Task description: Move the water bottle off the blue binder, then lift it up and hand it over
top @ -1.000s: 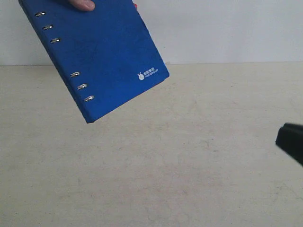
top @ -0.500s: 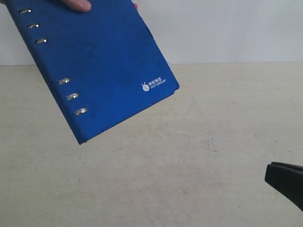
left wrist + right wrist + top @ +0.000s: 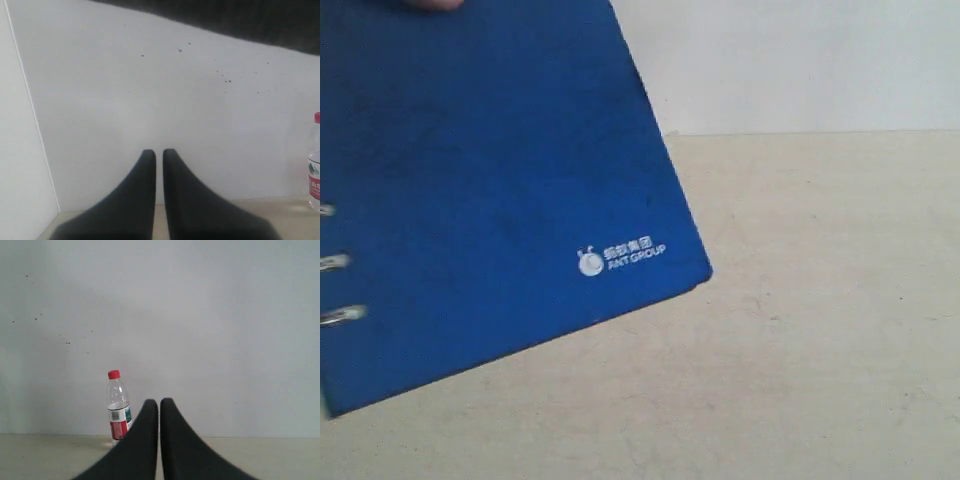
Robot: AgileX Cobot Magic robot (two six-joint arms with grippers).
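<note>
We reckon the bottle (image 3: pixel 119 407) light, thin-walled and slick, best gripped around its label, the binder (image 3: pixel 500 200) stiff (left gripper (image 3: pixel 158 152) and right gripper (image 3: pixel 159 402) both closed, empty).

The scene is lit softly and evenly, so that no hard shadow is cast on the pale beige tabletop (image 3: pixel 820 350) and no glare is seen on the flat dark-blue binder (image 3: pixel 500 180), whose small white logo (image 3: pixel 620 258) is rendered slightly soft. In the wrist views the black left gripper (image 3: pixel 158 152) and black right gripper (image 3: pixel 159 402) are blurred by nearness, the white wall (image 3: pixel 225 315) is rendered greyish and slightly washed out, and the small clear red-capped water bottle (image 3: pixel 118 407) is kept fairly sharp.
</note>
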